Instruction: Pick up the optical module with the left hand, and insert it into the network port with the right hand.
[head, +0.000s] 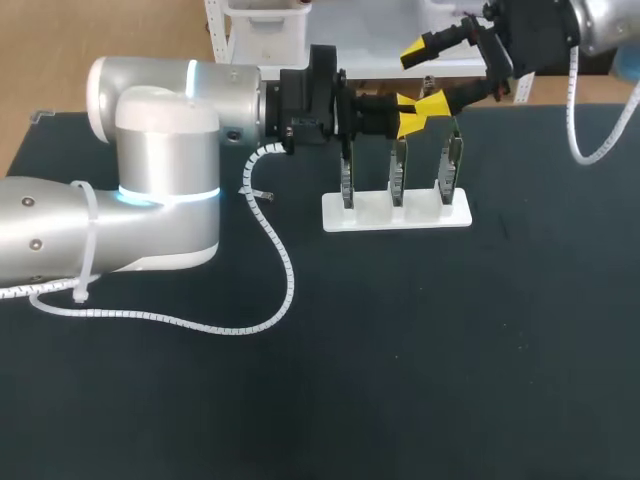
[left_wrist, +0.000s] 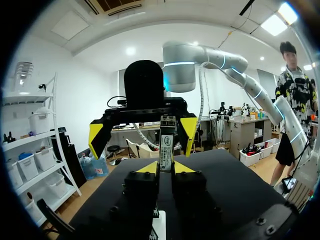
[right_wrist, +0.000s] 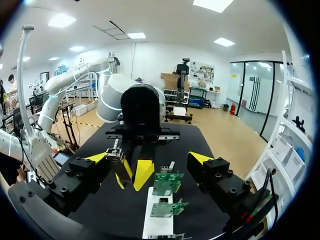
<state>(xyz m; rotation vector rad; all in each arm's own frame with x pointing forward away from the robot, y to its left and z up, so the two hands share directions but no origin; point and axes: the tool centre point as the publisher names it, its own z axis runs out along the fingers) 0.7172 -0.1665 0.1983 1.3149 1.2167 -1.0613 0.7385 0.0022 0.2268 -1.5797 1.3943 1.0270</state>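
The optical module (left_wrist: 166, 142), a slim metal bar with a label, sticks out from my left gripper (left_wrist: 165, 169), which is shut on it. In the head view that gripper (head: 408, 115) hangs above the white stand (head: 395, 212), which holds three upright green boards (head: 398, 170). My right gripper (head: 425, 78) faces it from the far right, open, its yellow tips on either side of the module's end (right_wrist: 114, 155) without touching it. In the right wrist view the boards (right_wrist: 167, 182) lie just under my right gripper (right_wrist: 149, 159).
A white coiled cable (head: 270, 260) trails from my left arm over the dark table (head: 400, 360). The stand is the only loose item on the cloth. A white shelf unit stands just past the table's far edge.
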